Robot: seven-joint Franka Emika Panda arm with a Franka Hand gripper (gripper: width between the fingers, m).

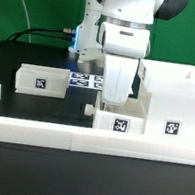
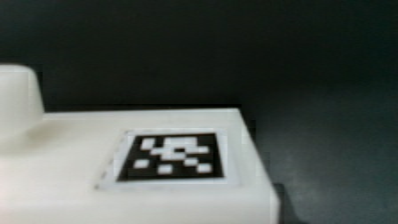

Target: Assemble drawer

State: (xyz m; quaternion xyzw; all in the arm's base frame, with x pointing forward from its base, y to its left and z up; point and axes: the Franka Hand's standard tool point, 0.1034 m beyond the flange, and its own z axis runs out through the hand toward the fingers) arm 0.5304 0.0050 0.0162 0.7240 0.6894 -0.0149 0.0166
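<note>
My gripper (image 1: 121, 67) hangs over the middle of the table. It seems shut on a white drawer part (image 1: 118, 87), which stands slightly tilted below the hand; the fingers themselves are hidden. In the wrist view this white part (image 2: 107, 150) fills the near corner, very close and blurred, with a black-and-white tag (image 2: 175, 157) on its face. A large open white drawer box (image 1: 176, 89) stands just to the exterior view's right of it. A smaller white box (image 1: 43, 79) with a tag lies to the left.
A low white wall (image 1: 40, 129) runs along the front, with a tagged white block (image 1: 119, 122) against it. The marker board (image 1: 86, 80) lies behind the gripper. A small white knob sticks out from the left end of the white drawer part under the gripper.
</note>
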